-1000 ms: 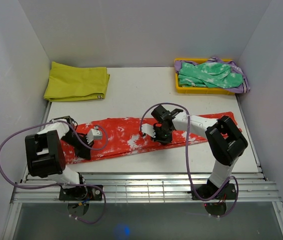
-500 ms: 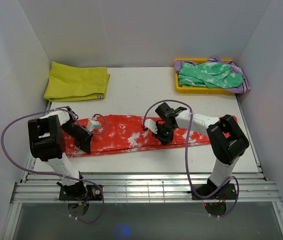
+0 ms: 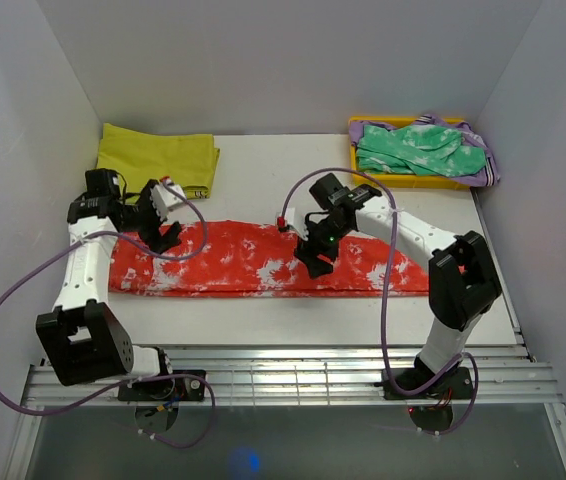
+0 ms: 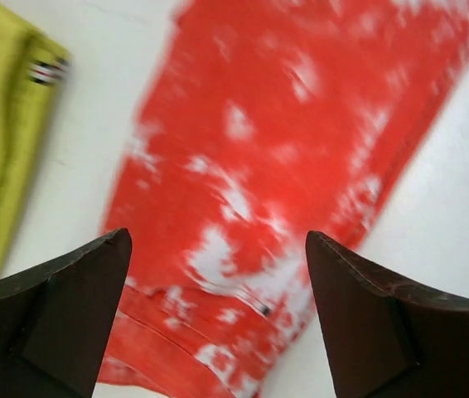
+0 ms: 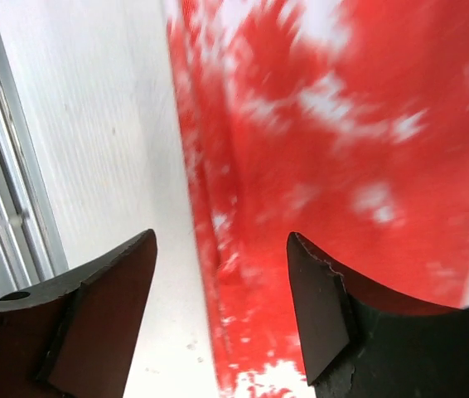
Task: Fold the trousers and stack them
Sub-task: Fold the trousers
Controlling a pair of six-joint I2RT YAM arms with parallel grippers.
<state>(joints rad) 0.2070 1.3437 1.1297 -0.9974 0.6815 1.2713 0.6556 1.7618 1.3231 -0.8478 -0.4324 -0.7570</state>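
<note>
Folded yellow cloth (image 3: 153,163) lies at far left corner of table (image 3: 273,170). Yellow bin (image 3: 403,181) sits at far right corner, holds green white-mottled garment (image 3: 418,148); purple fabric (image 3: 485,165) drapes over its right rim.

One trousers (image 3: 253,268), one yellow cloth (image 3: 153,160), one green garment (image 3: 418,148), one yellow tray (image 3: 403,181), two hands (image 3: 168,232) (image 3: 315,262)

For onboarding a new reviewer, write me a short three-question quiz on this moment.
1. True or false: the trousers lie spread lengthwise on the table.
2. What sits in the yellow bin? A) a green garment B) shoes C) nothing
3. Fill in: the left claw and right claw both stand ____, holding nothing.
Key: 1 true; 2 A; 3 open.
</note>
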